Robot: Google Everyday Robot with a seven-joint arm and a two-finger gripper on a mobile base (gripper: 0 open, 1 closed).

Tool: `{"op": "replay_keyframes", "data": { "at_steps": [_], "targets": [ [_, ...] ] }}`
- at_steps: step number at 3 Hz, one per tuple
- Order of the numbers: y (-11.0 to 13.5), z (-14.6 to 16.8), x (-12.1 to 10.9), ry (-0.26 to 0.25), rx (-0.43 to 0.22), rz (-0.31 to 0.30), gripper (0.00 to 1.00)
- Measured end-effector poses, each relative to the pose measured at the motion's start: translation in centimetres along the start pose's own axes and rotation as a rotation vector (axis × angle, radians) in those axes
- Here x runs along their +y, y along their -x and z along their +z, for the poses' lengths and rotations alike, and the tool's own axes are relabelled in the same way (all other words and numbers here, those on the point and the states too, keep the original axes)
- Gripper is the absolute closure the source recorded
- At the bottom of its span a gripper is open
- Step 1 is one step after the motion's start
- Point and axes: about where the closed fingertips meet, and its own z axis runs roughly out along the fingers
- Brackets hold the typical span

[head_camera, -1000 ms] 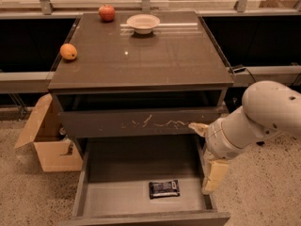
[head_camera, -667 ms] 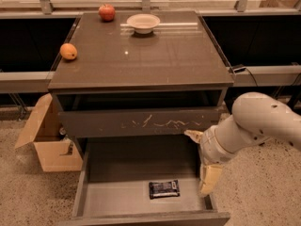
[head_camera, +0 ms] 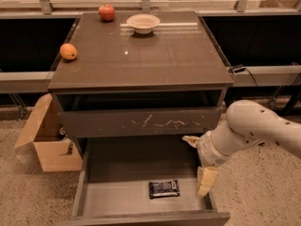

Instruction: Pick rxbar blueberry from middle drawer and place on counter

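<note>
The rxbar blueberry (head_camera: 164, 189) lies flat in its dark wrapper on the grey floor of the open middle drawer (head_camera: 117, 197), near the front and right of centre. My gripper (head_camera: 198, 163) hangs over the drawer's right side, just right of the bar and above it. It is open and empty. One pale finger (head_camera: 206, 180) points down to the drawer's right wall, the other (head_camera: 190, 141) sits up by the scratched drawer front. The glossy counter (head_camera: 155, 55) tops the cabinet above.
On the counter are a red apple (head_camera: 106, 12) at the back, a white bowl (head_camera: 143, 22) beside it and an orange (head_camera: 68, 52) at the left edge. An open cardboard box (head_camera: 49, 140) stands on the floor left of the cabinet. The scratched drawer front (head_camera: 141, 122) juts above the open drawer.
My arm has shifted left and a little lower, bringing the gripper closer to the bar over the drawer's right side. The bar has not moved.
</note>
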Motion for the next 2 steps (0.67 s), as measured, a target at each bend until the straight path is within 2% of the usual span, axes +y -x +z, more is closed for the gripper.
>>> {"op": "replay_keyframes", "data": {
  "at_steps": [1, 2],
  "targets": [
    [-1.2, 2.0, -0.9, -0.012, -0.034, -0.001, 0.0],
    [-3.8, 7.3, -2.8, -0.027, -0.076, 0.021, 0.0]
  ]
}}
